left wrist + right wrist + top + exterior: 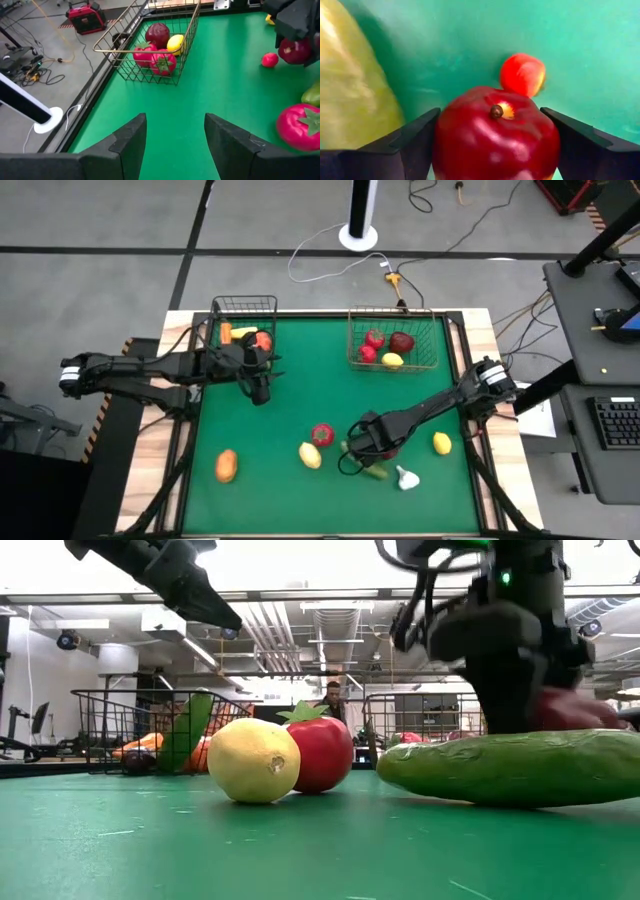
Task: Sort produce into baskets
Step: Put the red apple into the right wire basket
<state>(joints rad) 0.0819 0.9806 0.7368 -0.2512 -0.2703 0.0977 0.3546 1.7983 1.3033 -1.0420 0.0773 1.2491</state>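
Note:
My right gripper point(362, 445) is at the table's near middle, shut on a dark red apple point(495, 135). A small red-orange fruit point(522, 74) and a green cucumber point(350, 90) lie on the mat right beside it. My left gripper point(260, 390) is open and empty over the mat, just in front of the dark wire basket point(245, 308), which holds orange, yellow and red pieces. The brownish basket point(392, 360) at the far right holds red pieces and a yellow lemon point(393, 361). In the low view the cucumber point(520, 768) lies in front of the apple point(575, 710). My right gripper pinches the dark red apple between its two fingers, on two opposite sides point(445, 137). The fingers come from above, pointing down. The apple's stem end point(495, 111) faces back toward the wrist. The cucumber hides its underside, so whether it rests on the mat cannot be told.
Loose on the green mat are an orange fruit point(227, 465), a yellow lemon point(310, 455), a red tomato point(322, 434), a yellow piece point(442, 443) and white garlic point(406, 477). There is free mat between the two baskets.

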